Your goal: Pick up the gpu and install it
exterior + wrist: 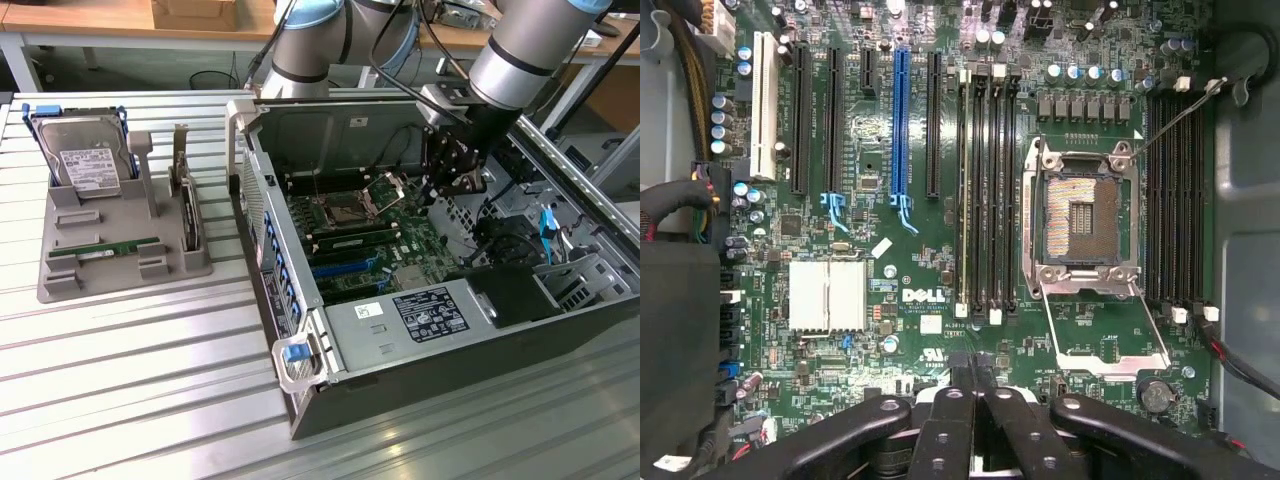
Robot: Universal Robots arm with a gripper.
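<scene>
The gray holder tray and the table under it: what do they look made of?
The holder tray looks like molded or printed plastic: uniform matte gray, with blocky slots and upright posts. The table looks like bare metal, probably aluminum: parallel ribbed strips with a dull silver sheen and soft reflections. Neither can be confirmed from looks alone.

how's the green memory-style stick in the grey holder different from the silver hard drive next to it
The memory stick is a long, thin green board lying flat and low in the grey holder; the hard drive is a wide silver block with a white label, standing up on edge at the back between blue rails. Both sit in that holder, apart from the gripper over the motherboard.
</scene>
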